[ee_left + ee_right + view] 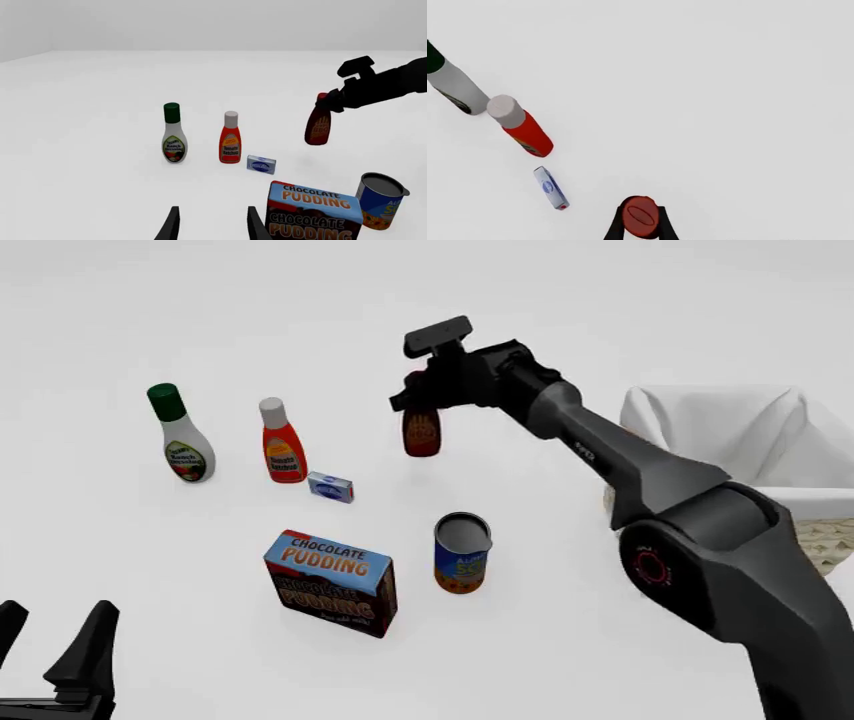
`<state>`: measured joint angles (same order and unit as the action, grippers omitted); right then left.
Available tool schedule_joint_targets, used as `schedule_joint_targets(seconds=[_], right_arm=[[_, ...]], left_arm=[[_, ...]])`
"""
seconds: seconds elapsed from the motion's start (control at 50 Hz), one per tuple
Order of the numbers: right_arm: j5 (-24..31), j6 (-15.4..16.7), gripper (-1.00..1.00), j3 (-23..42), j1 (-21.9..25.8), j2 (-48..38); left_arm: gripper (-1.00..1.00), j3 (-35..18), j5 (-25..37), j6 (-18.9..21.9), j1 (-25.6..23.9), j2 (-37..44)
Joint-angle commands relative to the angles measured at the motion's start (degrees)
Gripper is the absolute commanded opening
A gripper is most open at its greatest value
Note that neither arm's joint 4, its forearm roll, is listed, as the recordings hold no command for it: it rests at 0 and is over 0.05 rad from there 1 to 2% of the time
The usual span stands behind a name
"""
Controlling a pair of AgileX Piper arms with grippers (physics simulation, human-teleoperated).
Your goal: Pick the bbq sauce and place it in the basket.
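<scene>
Front view shows the right gripper (424,400) clamped on the upright bbq sauce (423,430), with the basket (707,410) well to its right; left gripper (54,640) spread, empty.

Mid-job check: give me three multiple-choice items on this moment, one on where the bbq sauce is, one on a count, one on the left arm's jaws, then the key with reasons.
1. Where is the bbq sauce?
A. Lying in the basket
B. Hanging from the right gripper, off the table
C. Standing beside the pudding box

2. How many capped bottles stand on the table?
A. Two
B. Three
C. Four

3. How are the left gripper's jaws?
A. Shut on the can
B. Shut on nothing
C. Apart, holding nothing

Key:
1 B: the right wrist view shows the jaws on either side of its red cap, and the left wrist view shows it in the air.
2 A: only the ranch dressing and the ketchup stand there.
3 C: the left wrist view shows bare table between them.
</scene>
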<state>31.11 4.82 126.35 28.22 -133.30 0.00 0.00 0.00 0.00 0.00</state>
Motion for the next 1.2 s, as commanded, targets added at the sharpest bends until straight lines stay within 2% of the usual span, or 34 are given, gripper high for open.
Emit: schedule_joint_targets(seconds=[0.02, 0.36, 0.6, 1.2], right_arm=[[-1.5, 0.5, -1.00, -5.8, 0.1, 7.5], [1.2, 2.2, -1.00, -5.9, 0.3, 14.0], [2.0, 3.7, -1.00, -8.2, 0.4, 19.4], [2.3, 6.6, -1.00, -19.1, -3.6, 34.5]], left_arm=[[1.00, 0.0, 0.0, 0.0, 0.0, 0.0], [1.00, 0.0, 0.0, 0.0, 0.0, 0.0], [1.00, 0.0, 0.0, 0.0, 0.0, 0.0], [1.00, 0.0, 0.0, 0.0, 0.0, 0.0]])
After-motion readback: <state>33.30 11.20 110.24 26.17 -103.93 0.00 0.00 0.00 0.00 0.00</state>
